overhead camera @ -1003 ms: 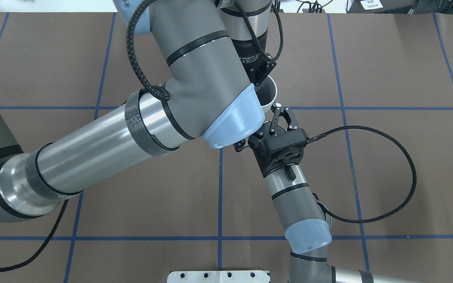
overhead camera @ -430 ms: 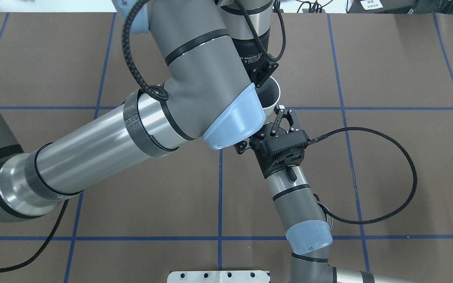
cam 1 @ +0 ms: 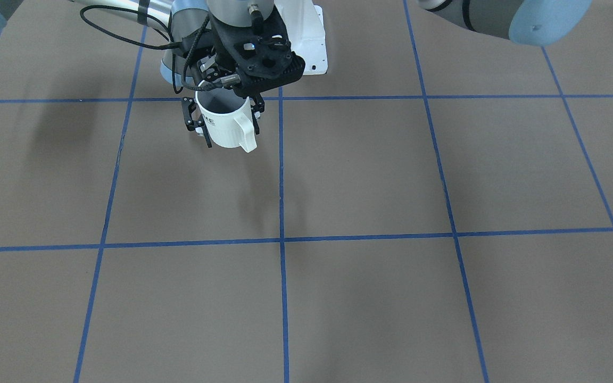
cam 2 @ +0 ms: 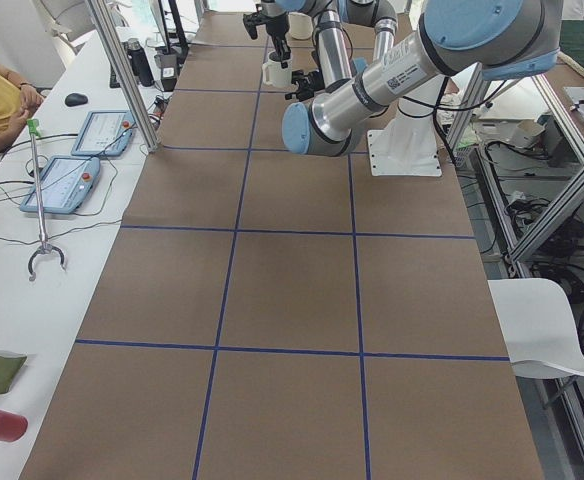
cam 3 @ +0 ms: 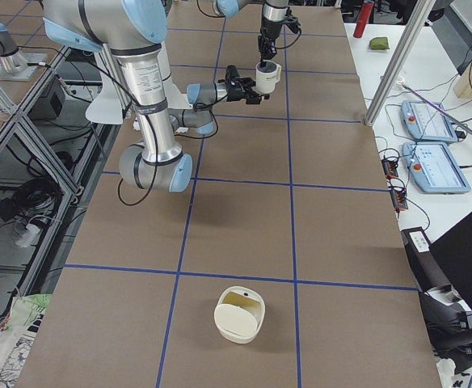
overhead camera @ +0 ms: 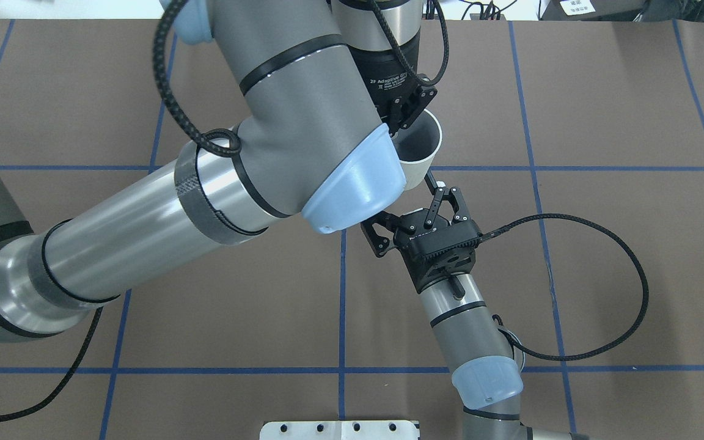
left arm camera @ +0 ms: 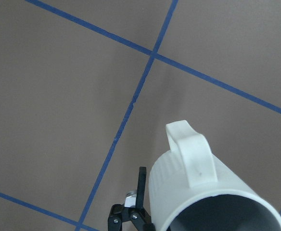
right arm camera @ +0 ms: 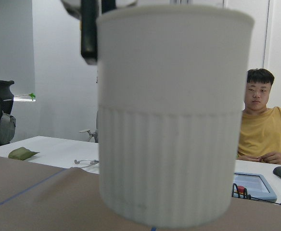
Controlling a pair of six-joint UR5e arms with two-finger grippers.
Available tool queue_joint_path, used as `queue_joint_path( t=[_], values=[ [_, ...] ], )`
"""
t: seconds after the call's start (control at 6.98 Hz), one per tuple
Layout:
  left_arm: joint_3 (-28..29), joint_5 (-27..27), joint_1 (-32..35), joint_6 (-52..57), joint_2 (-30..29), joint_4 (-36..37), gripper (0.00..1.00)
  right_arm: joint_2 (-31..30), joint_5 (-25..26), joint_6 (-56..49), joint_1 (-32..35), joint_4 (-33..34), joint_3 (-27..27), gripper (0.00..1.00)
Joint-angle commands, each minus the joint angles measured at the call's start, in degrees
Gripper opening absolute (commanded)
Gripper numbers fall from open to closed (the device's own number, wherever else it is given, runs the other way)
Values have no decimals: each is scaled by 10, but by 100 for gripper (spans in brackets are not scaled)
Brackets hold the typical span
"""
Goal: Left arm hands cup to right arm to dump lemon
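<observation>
Plainly the handover is nearly done: both grippers are at the cup, and only one holds it. The left gripper (overhead camera: 402,117) comes down from above with its jaws clamped on the rim, at about 11 o'clock of the mouth in the overhead view. The right gripper (cam 1: 225,118) has its jaws spread wide at the height of the cup's body. In the front-facing view one of its fingers (cam 1: 189,119) stands at the cup's 9 o'clock and the other at 3 o'clock, with the body between them. I cannot tell whether either pad touches the wall, but they do not look closed on it.

The cup (overhead camera: 419,166) hangs upright above the table (cam 1: 391,186), mouth up. Its handle (cam 1: 246,133) juts toward 5 o'clock in the front-facing view, just beside the 3 o'clock finger. The lemon shows in no view; I judge it lies low in the cup, out of sight.

In the overhead view the left arm (overhead camera: 162,214) reaches in from 8 o'clock and the right arm (overhead camera: 468,330) from 6 o'clock.

Next, I judge, the right jaws must back away from the body without catching the handle. The left jaws should stay shut on the rim and carry the cup away. The cup should stay level while the left gripper carries it.
</observation>
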State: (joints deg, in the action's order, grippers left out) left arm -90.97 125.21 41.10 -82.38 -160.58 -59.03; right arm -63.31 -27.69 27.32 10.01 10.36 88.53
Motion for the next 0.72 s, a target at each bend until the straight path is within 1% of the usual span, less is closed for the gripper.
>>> queue_joint_path(
  t=[0.0,0.14,0.29,0.43,0.57],
  values=[
    [-76,1,45,47,65,-2,0,-17,-5,29,14,1,-1,100],
    [-129,1,63,97,124,0,0,-49,-57,111,42,2,-3,100],
    [-174,1,83,132,179,1,0,-65,-115,126,76,16,-3,100],
    [-218,1,91,182,245,0,0,-66,-166,127,118,79,-3,100],
    [-248,0,101,233,300,-2,0,-66,-232,128,167,118,-2,100]
  ],
)
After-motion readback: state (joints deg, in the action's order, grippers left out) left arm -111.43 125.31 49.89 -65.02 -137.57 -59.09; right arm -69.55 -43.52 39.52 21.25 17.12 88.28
